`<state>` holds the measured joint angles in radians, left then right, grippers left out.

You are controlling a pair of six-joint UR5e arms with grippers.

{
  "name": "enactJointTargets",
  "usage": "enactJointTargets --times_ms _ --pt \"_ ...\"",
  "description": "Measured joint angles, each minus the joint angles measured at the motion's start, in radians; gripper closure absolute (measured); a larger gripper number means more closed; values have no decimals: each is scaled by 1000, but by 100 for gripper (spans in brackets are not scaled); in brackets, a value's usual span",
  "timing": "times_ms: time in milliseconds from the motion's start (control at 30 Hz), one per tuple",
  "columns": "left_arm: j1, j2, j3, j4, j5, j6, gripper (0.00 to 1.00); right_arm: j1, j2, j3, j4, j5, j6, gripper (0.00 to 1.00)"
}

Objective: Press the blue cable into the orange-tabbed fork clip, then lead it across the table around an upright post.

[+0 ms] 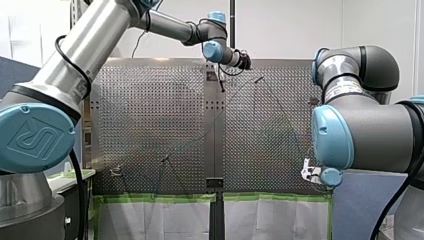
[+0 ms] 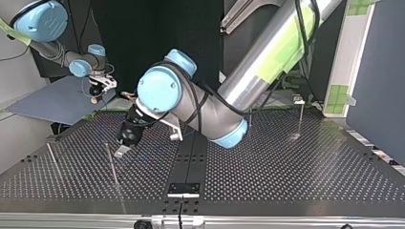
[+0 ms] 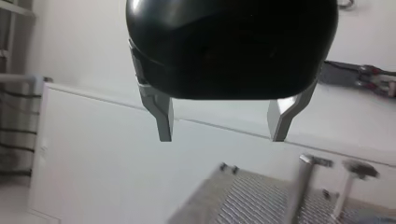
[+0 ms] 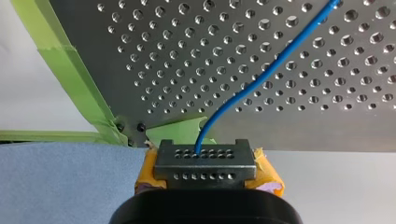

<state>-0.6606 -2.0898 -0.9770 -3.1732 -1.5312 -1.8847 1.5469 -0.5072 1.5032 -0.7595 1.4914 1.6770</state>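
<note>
right gripper (image 4: 204, 161) clamped on blue cable (image 4: 280, 58) just off perforated table (image 4: 303, 116) corner, left gripper (image 3: 222, 137) spread wide, empty, above table

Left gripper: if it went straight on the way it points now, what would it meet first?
Probably nothing close. The left gripper is open, and between its fingers only a white wall shows. The table and posts lie off that line, though depth is unclear.
</note>
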Motion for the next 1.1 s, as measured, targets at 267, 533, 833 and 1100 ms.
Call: enactJointTargets --times_ms 267,533,833,1100 --pt "-6 -46 2 -69 -68 71 0 -1 0 0 0 -3 0 100" --pt "-14 -53 4 -120 -124 141 0 -2 0 1 -2 -3 1 100" --pt "-17 -54 6 -75 -141 214 0 -3 0 0 -3 -3 2 100" --pt "-27 -54 10 -30 -140 280 0 -3 0 0 -3 -3 1 100"
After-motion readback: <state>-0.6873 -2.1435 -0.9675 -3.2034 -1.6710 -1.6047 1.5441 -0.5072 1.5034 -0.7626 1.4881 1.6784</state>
